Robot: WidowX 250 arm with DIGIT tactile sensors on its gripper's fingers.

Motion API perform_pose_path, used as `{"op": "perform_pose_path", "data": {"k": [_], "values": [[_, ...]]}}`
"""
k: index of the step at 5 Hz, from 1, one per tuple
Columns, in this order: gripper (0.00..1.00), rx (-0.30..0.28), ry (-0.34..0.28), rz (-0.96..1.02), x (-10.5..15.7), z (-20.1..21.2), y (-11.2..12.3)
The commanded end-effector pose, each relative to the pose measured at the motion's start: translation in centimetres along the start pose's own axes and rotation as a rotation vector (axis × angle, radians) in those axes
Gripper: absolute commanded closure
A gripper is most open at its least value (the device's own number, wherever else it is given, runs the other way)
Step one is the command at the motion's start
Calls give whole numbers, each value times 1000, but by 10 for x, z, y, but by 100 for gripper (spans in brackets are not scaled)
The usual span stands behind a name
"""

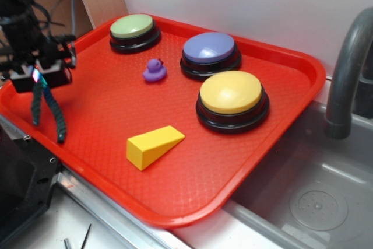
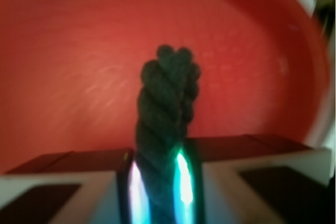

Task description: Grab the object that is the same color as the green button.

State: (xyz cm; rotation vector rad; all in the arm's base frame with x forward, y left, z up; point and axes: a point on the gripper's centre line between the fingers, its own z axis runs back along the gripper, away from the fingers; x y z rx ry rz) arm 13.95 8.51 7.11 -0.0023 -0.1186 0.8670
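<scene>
The dark green rope-like toy (image 1: pixel 57 115) hangs from my gripper (image 1: pixel 38 78) above the left side of the red tray (image 1: pixel 105 103), its two ends dangling down. In the wrist view the twisted green rope (image 2: pixel 167 103) stands between my glowing pads (image 2: pixel 184 179), which are shut on it, with blurred red tray behind. The green button (image 1: pixel 134 30), pale green on a black base, sits at the tray's far left corner, well behind the gripper.
A purple duck (image 1: pixel 154 70), a purple button (image 1: pixel 210 53), a yellow button (image 1: pixel 232 98) and a yellow wedge block (image 1: pixel 152 145) sit on the tray. A grey sink (image 1: pixel 315 202) with a faucet (image 1: pixel 344 74) lies to the right.
</scene>
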Motion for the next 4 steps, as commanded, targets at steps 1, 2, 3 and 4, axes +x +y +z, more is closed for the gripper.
{"op": "perform_pose_path", "data": {"k": [1,2,3,4], "values": [[100,-10,-32,-392,-7,102,-18],[100,-102,-27,-504,-17,136,-4],[100,-96,-50,-569,-19,147,-10],[100,-84,-57,-544,-14,144,-10]]}}
